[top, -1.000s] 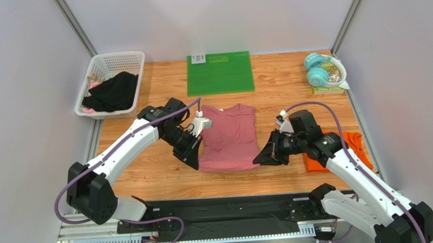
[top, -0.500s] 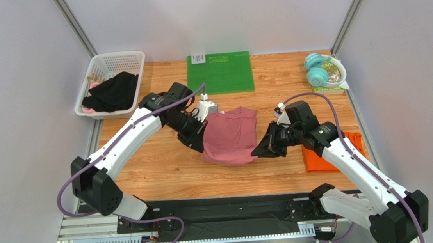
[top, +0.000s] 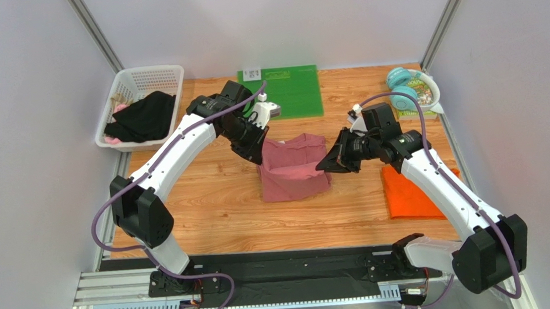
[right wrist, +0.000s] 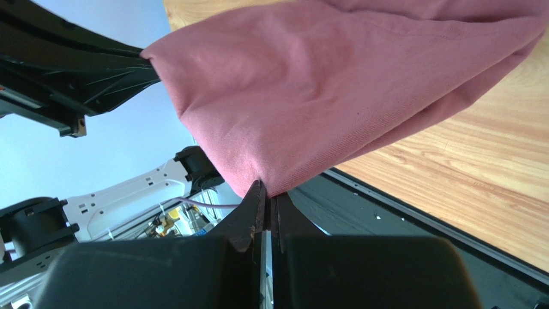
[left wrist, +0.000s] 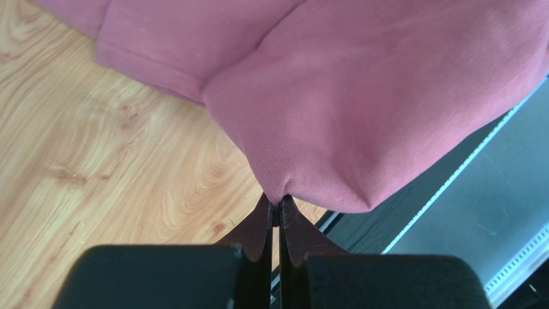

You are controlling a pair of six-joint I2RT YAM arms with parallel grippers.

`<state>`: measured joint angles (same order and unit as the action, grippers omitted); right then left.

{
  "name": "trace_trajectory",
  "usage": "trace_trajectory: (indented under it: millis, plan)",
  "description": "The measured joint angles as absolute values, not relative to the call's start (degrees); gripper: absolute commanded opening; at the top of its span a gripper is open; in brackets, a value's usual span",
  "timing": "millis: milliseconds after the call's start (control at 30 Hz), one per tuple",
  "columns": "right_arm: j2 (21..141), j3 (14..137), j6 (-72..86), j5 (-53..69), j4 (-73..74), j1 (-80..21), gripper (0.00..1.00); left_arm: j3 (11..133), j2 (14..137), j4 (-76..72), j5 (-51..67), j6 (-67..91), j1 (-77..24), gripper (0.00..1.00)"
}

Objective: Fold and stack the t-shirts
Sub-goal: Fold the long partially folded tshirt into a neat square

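Note:
The rose-pink t-shirt (top: 293, 169) lies in the middle of the table with its near half lifted and doubled back over the far half. My left gripper (top: 258, 154) is shut on its left lifted corner; the wrist view shows the pink cloth (left wrist: 361, 96) pinched between the fingertips (left wrist: 278, 207). My right gripper (top: 325, 163) is shut on the right lifted corner, seen in the wrist view as pink cloth (right wrist: 335, 84) pinched at the tips (right wrist: 267, 193). The orange t-shirt (top: 409, 195) lies flat at the right, under my right arm.
A green mat (top: 287, 90) lies at the back centre. A white basket (top: 126, 89) with dark clothes stands at the back left. Teal headphones (top: 404, 97) on a small dish sit at the back right. A black rail (top: 280, 270) runs along the near edge.
Both grippers have carried the pink shirt's near edge up and toward the far side, folding it over itself. The orange shirt shows more now that the right arm has moved back.

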<state>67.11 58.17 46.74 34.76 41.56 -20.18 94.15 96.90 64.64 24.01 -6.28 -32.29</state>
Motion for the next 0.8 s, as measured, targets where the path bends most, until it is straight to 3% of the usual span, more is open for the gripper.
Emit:
trace_trajectory:
  millis: [500,800]
  plan:
    - [75.2,57.1,46.2,37.8,34.4,-13.6,0.00,94.2,96.9,62.5,17.2,-4.4,-31.1,0.00]
    - [87.4,62.3,45.2,39.7,30.8,-11.4,0.00,99.6,107.9,60.3,14.3,-4.2,-30.6,0.00]
